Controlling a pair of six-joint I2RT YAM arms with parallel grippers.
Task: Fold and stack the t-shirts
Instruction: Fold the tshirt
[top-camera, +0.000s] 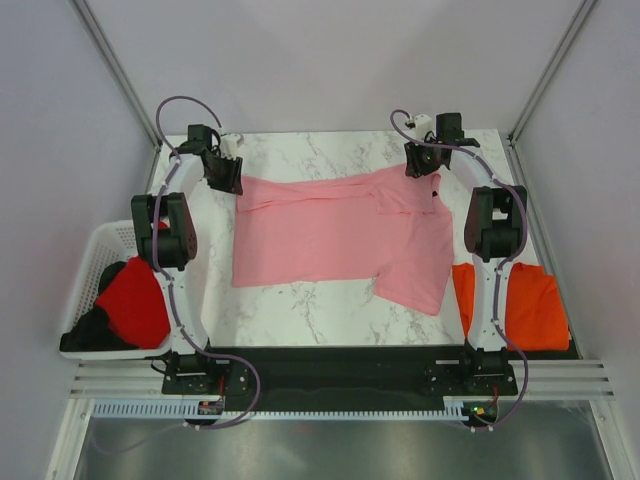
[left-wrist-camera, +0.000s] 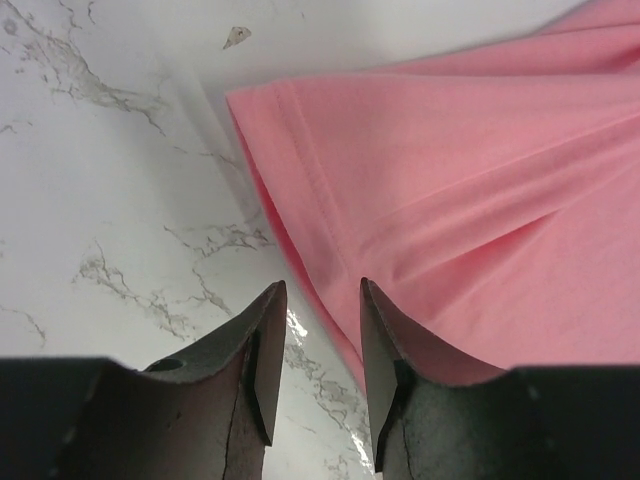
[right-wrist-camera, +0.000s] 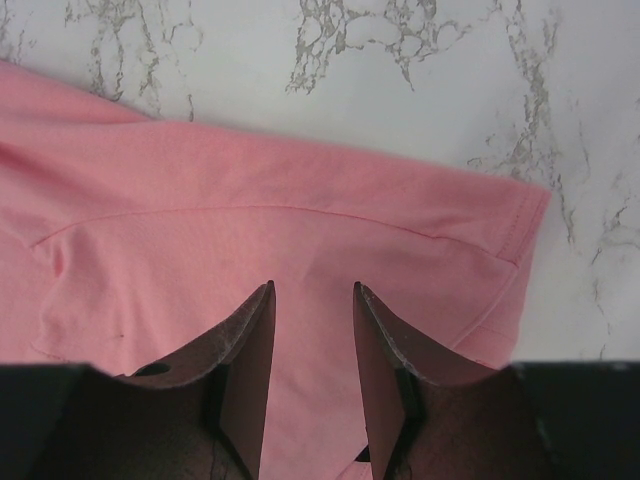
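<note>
T-shirt (top-camera: 330, 235) in pink lying on table (top-camera: 300, 312), left pincer (left-wrist-camera: 321, 285) and right pincer (right-wrist-camera: 313, 286) both parted, empty

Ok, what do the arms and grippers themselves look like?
Both match: the left arm and right arm have white links with chunky black joint housings, on black bases. A thin purplish cable runs along each and loops above the wrist. The left gripper and right gripper each have two dark, wedge-shaped fingers tapering to blunt tips. No markings are readable.
</note>
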